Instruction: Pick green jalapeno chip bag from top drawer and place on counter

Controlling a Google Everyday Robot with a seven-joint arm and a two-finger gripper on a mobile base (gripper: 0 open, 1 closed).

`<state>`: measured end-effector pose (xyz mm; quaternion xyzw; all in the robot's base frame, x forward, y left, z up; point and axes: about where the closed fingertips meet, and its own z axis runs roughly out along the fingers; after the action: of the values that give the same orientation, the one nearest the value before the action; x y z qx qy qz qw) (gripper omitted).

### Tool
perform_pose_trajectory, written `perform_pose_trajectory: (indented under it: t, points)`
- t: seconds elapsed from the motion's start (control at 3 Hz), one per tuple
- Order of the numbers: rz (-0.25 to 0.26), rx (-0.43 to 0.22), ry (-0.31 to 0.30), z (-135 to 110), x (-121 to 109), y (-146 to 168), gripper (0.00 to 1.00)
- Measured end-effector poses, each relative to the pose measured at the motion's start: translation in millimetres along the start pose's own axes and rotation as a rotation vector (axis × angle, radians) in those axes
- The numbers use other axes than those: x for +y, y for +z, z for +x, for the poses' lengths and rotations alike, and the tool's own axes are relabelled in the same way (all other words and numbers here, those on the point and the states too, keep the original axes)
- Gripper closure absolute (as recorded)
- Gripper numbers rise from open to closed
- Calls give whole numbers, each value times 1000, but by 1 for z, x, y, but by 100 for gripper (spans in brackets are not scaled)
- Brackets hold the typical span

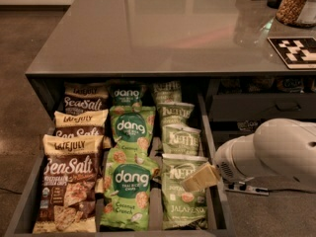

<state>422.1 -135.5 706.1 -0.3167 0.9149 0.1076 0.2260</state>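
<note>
One step, the grasp: my end effector [200,177] hovers at the green jalapeno chip bag [185,209], grip I cannot tell; next, lift

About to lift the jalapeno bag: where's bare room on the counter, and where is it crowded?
The counter is bare from its front edge above the top drawer back to the far left. Its right end holds a checkered marker and a jar. The drawer is packed with bags; the gripper is over the front green jalapeno chip bag.
</note>
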Motion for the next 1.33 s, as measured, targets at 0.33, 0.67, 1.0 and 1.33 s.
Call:
perform_pose_trajectory:
  t: [0.33, 0.67, 1.0, 1.33]
  points:
    - [0, 0, 0, 0, 0, 0, 0]
    - [14, -7, 16, 7, 12, 10, 0]
    - [-17, -16, 60, 19, 34, 40, 0]
    - [-60, -10, 37, 21, 41, 50, 0]
